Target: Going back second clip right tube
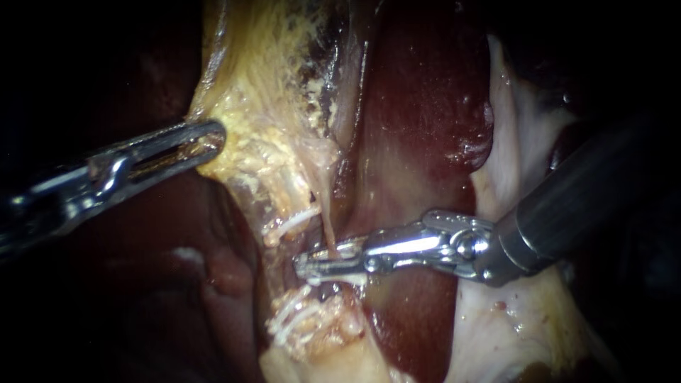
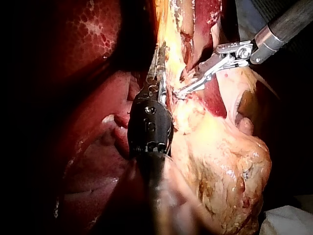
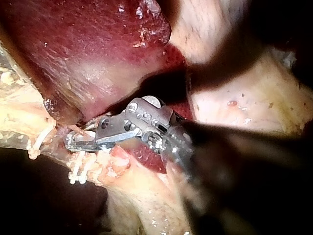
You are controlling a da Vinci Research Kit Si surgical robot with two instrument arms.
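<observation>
Endoscope: left instrument [image 1: 202, 145] is clamped on yellow tissue [image 1: 248, 149] and draws it aside, probably to keep the tubes taut and exposed. Right instrument [image 1: 312, 266] is at a thin tube [image 1: 328, 230], jaws a narrow gap apart, nothing visibly gripped. White clips [image 1: 289, 223] sit just beside its tip, more below.
Left wrist: clamp lies along the tissue's edge, right tip just to the right of the clamp's jaws.
Right wrist: clips beside and under the jaws, liver [image 3: 98, 49] behind. Which clip is the second: cannot tell.
</observation>
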